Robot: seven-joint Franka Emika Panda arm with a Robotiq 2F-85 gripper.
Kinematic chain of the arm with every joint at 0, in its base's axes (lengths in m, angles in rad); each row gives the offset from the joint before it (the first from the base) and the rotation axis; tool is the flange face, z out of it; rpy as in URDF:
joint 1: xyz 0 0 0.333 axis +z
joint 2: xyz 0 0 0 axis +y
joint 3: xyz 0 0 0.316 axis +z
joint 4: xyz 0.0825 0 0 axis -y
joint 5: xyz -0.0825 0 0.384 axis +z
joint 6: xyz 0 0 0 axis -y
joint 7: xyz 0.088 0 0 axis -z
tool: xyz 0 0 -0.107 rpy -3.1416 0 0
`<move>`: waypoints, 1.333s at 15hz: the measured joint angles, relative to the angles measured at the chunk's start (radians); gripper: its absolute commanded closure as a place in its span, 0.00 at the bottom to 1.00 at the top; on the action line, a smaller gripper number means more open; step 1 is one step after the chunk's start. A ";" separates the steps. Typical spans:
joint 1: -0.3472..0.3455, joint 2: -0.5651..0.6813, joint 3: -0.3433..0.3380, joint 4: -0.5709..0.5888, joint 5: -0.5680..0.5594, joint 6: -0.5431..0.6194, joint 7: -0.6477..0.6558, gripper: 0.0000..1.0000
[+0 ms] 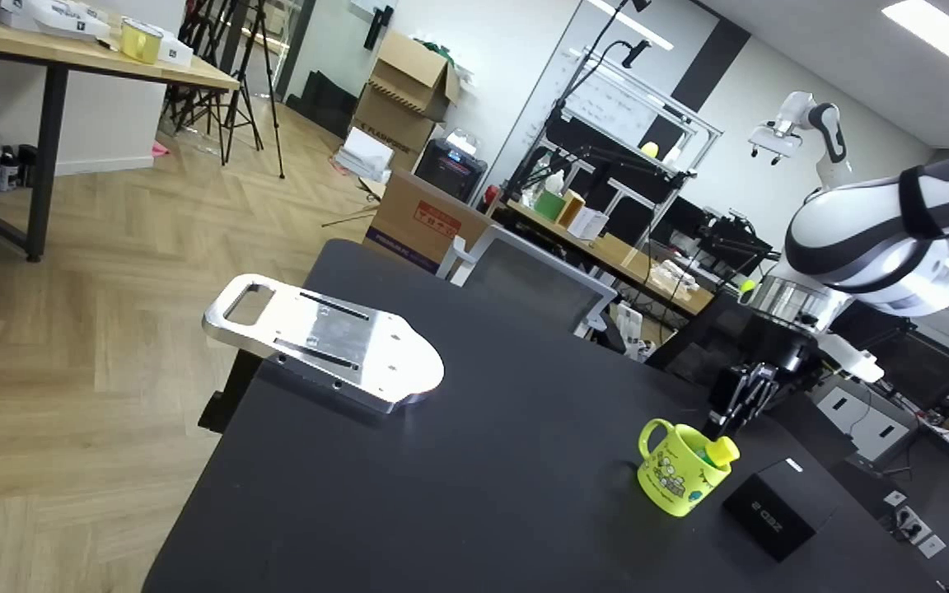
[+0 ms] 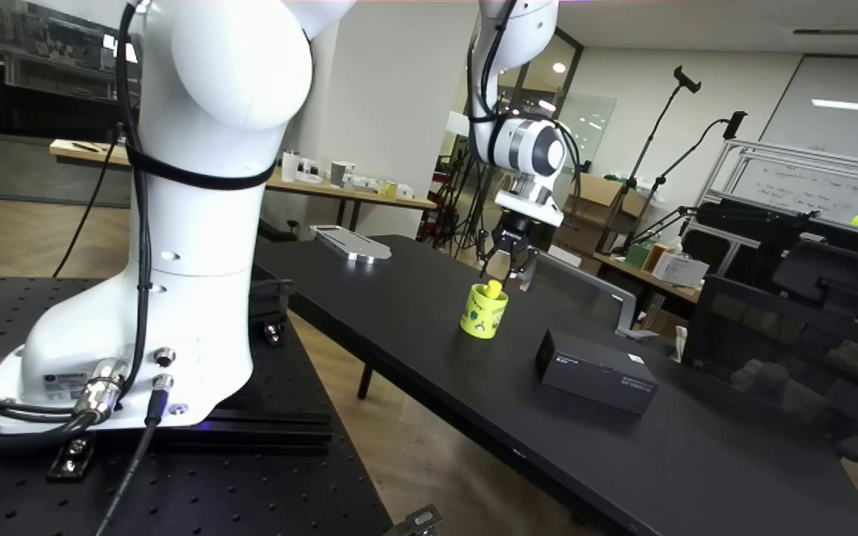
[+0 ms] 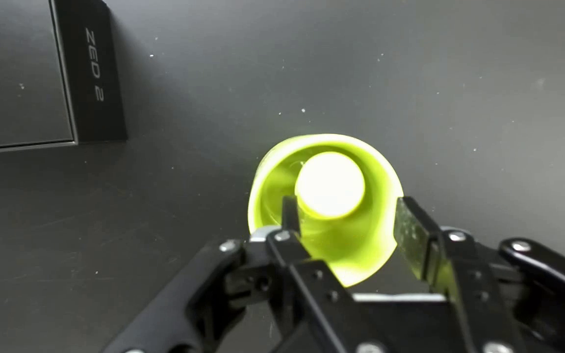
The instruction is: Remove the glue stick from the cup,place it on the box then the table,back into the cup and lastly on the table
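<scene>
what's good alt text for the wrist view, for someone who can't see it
A glue stick, its round end overexposed to white, sits inside a lime mug on a black tabletop, seen from above. Open jaws show at the bottom, gripping nothing; a black ZED 2 box is at upper left.

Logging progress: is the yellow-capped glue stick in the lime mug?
In: the glue stick protrudes from the mug in both exterior views.
</scene>
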 measured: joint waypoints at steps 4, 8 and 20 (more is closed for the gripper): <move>0.000 -0.019 -0.006 0.003 -0.001 -0.035 0.056 0.00; 0.005 -0.068 -0.022 0.012 -0.016 -0.160 0.134 0.00; 0.097 0.033 -0.010 0.150 -0.263 -0.384 0.017 0.00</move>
